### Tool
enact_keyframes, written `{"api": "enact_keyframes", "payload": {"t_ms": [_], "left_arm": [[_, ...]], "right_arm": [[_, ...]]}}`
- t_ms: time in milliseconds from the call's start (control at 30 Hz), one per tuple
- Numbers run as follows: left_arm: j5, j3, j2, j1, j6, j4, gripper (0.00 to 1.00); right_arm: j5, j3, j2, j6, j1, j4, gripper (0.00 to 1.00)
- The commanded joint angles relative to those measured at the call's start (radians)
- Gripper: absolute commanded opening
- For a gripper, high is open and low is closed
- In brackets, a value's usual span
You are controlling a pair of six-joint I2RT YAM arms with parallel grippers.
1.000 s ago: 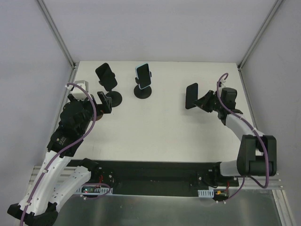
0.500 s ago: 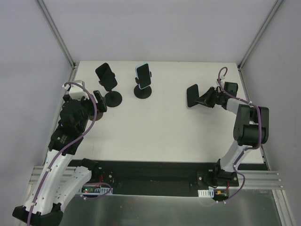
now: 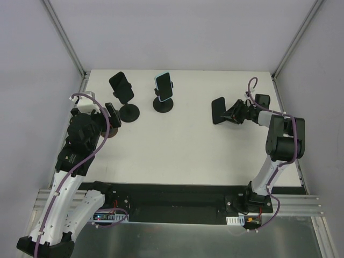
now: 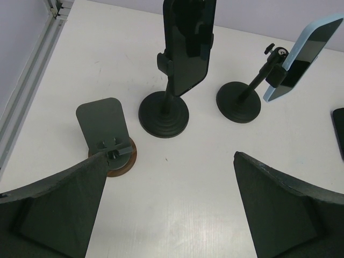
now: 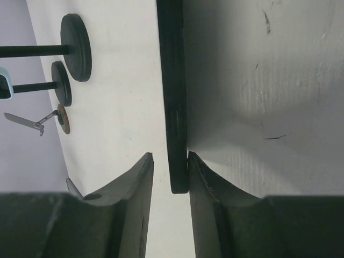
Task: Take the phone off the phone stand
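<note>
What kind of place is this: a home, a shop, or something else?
Most likely a robot test cell in a laboratory: a white table boxed in by plain panels on aluminium posts, with phone stands as props.

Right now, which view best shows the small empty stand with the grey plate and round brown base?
Left wrist: the small empty stand shows whole, grey plate above its round brown base. Top external has it mostly hidden by the left gripper. Right wrist shows it tiny, edge-on.
</note>
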State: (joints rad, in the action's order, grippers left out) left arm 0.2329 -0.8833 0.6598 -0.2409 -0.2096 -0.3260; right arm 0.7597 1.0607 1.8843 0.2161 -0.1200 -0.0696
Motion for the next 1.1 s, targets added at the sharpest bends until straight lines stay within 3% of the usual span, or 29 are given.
{"api": "enact_keyframes", "payload": {"t_ms": [0, 267, 500, 633, 800, 1067], "left_arm": [[-0.027, 0.009, -0.008, 0.006, -0.011, 0.028, 0.99], [-0.032, 0.010, -0.002, 0.008, -0.016, 0.028, 0.99], [-0.027, 0.014, 0.000, 0.011, -0.020, 0.030, 0.99], [-0.015, 0.015, -0.002, 0.015, -0.030, 0.030, 0.99], [-0.004, 0.017, -0.002, 0.018, -0.040, 0.030, 0.99], [0.048, 0.024, 0.008, 0.025, -0.076, 0.030, 0.99]], "right_arm": [[0.040, 0.016, -0.010, -0.020, -0.010, -0.021, 0.38], [-0.026, -0.016, -0.036, -0.060, -0.018, 0.013, 0.57], [-0.198, -0.071, -0.117, -0.130, -0.020, 0.065, 0.73], [-0.319, -0.131, -0.215, -0.147, -0.018, 0.065, 0.99], [-0.526, -0.202, -0.431, -0.167, 0.006, 0.096, 0.96], [-0.831, -0.223, -0.848, -0.259, 0.195, 0.192, 0.96]]}}
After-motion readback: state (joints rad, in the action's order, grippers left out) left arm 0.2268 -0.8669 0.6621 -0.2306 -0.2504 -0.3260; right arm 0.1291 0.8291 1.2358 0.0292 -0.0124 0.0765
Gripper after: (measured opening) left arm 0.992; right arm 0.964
